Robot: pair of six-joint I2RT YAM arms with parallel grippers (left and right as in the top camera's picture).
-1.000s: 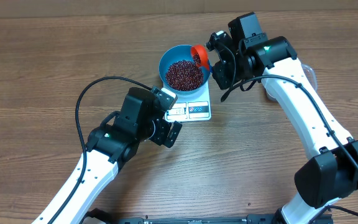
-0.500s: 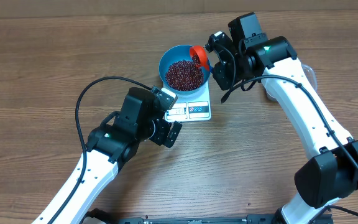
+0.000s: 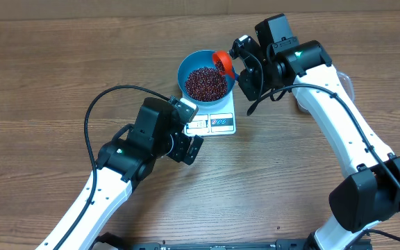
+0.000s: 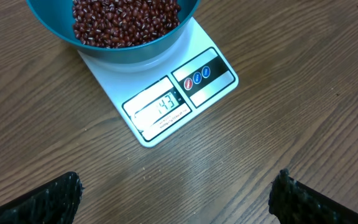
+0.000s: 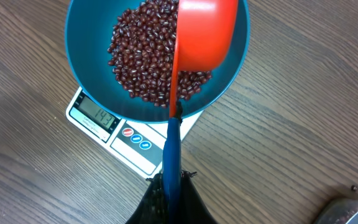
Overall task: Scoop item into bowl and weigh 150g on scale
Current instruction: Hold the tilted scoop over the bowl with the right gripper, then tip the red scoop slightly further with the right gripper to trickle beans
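Nothing moved since earlier frame: right gripper point(image 5: 173, 198) clamped on scoop point(image 5: 205, 34), tipped over beans point(image 5: 143, 53) in bowl point(image 5: 81, 38) on scale point(image 5: 122, 149); left gripper point(image 4: 178, 194) open, idle. Topping-up step; display point(image 5: 94, 118) just under target, so I trickle few more.

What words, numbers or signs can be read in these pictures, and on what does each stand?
"143": display of the scale.
Small print beneath the display: too small to read.
Three round signs, one red, two blue, on its label panel: too blurred to read.
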